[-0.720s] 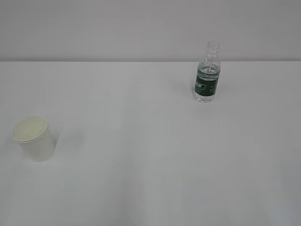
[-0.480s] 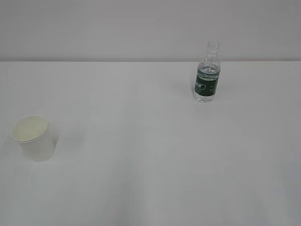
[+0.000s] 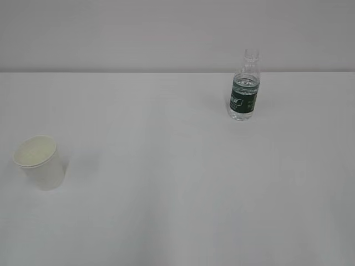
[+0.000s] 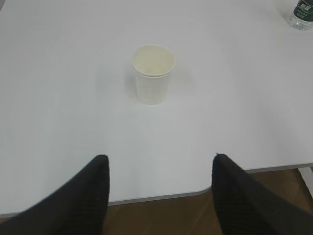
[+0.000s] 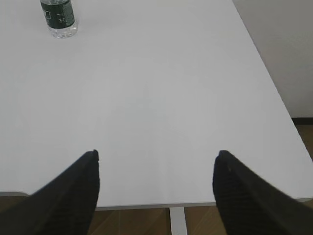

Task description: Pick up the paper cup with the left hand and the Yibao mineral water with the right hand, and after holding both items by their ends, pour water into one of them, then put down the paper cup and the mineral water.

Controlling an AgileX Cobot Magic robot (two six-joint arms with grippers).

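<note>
We see only one thing with writing on it: the dark green label on the Yibao mineral water [image 3: 244, 97]. It has small white marks, but they are too tiny and blurry for us to read. At 1 o'clock in the left wrist view, the label [image 4: 304, 10] is cut off.

In the left wrist view, the Yibao mineral water [image 4: 303, 11] sits in the top right corner with everything above its label cut off by the frame. In the right wrist view the picture's top edge likewise crops it, leaving only label and base. Its label print is too small to read in any view. Both pairs of black fingers [image 4: 80, 196] [image 5: 73, 191] run off the bottom edges, and neither arm appears in the exterior view.
</note>
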